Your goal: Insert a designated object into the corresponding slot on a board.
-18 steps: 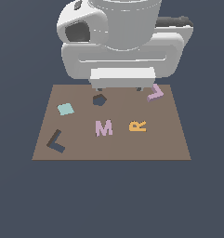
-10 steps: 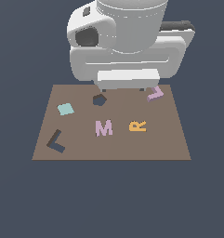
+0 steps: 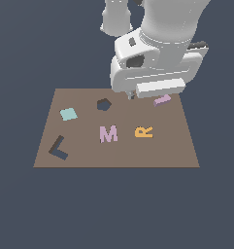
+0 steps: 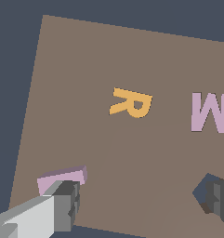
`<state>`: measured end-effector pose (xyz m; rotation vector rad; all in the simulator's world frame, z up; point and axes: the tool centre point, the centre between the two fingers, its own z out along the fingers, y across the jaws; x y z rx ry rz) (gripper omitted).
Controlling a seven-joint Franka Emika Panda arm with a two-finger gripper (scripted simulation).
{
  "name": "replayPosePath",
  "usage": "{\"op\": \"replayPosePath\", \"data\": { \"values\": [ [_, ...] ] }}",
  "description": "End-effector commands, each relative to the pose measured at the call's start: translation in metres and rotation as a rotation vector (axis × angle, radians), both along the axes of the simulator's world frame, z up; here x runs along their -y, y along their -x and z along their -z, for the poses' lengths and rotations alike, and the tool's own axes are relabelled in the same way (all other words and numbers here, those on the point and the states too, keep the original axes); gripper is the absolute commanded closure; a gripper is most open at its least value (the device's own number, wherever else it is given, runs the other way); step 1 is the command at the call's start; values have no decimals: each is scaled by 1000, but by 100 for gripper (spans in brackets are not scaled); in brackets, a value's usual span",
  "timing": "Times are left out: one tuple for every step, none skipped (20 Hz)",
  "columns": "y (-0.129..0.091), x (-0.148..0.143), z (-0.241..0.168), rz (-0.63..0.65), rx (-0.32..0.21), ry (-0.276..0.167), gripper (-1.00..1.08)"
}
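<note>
Lilac L block point(image 4: 62, 179): lies flat near the far corner of the board point(image 3: 176, 151), on the exterior view's right, partly hidden there under the arm.
Fingers point(image 4: 71, 204): spread wide and holding nothing; one fingertip sits just beside the block, the other stands well apart near the dark pentagon hole point(image 3: 104, 104).
Handling: looks thin, stiff and light, so it may skid if nudged from one side.
Where to hold: probably across one straight leg, pinching its two side faces.
Slot point(image 3: 58, 148): dark L recess at the near corner on the exterior view's left, well apart from the block.
Edges: the block sits close to the board's rim, so a push could slide it off.
Open room: bare board around the letters M point(image 3: 108, 133) and R point(image 3: 144, 131), which lie between block and slot.
</note>
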<state>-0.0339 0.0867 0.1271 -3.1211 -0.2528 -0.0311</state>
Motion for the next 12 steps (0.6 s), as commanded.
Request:
{"op": "replayPosePath", "data": {
  "values": [
    [16, -20, 19, -50, -5, 2, -92],
    [22, -28, 26, -67, -7, 3, -92],
    [28, -34, 33, -84, -8, 4, -92],
    [34, -40, 39, -100, -10, 5, -92],
    [39, -46, 45, -115, -11, 5, -92],
    [44, -51, 51, -128, -12, 6, -92],
    [48, -55, 56, -140, -13, 7, -92],
    [52, -59, 60, -150, -14, 8, -92],
    [55, -63, 64, -160, -15, 9, -92],
    [58, -66, 67, -168, -16, 9, -92],
    [61, -68, 70, -175, -17, 10, -92],
    [63, -70, 73, -180, -17, 10, -92]
  ]
}}
